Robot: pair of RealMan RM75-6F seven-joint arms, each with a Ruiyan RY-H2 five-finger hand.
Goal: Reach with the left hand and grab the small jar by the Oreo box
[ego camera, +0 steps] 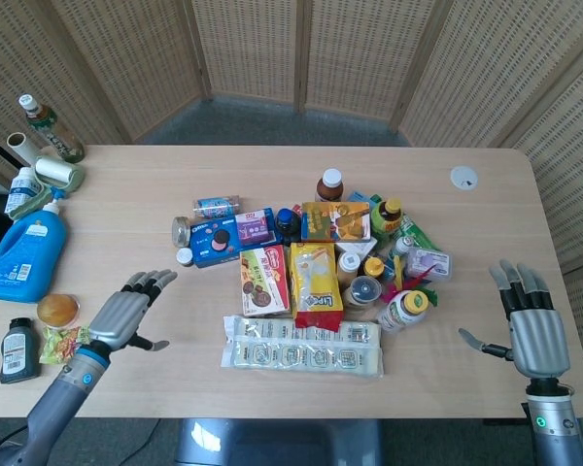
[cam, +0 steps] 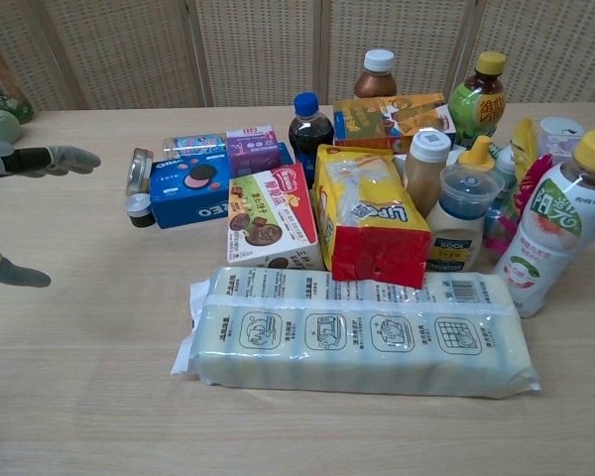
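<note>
The small jar [ego camera: 185, 256] [cam: 138, 209], dark with a white lid, stands on the table against the left end of the blue Oreo box [ego camera: 214, 242] [cam: 189, 185]. My left hand [ego camera: 124, 311] hovers open, fingers spread toward the jar, a short way to its front left; only its fingertips [cam: 72, 158] and thumb show at the left edge of the chest view. My right hand [ego camera: 529, 325] is open over the table's right side, holding nothing, far from the pile.
A round tin [ego camera: 181, 231] leans behind the jar. Boxes, bottles and a long cracker pack [ego camera: 301, 346] crowd the middle. At the left edge stand a blue detergent jug [ego camera: 29, 254], a dark sauce bottle [ego camera: 16, 349], a snack packet [ego camera: 63, 342] and an orange cup [ego camera: 57, 310].
</note>
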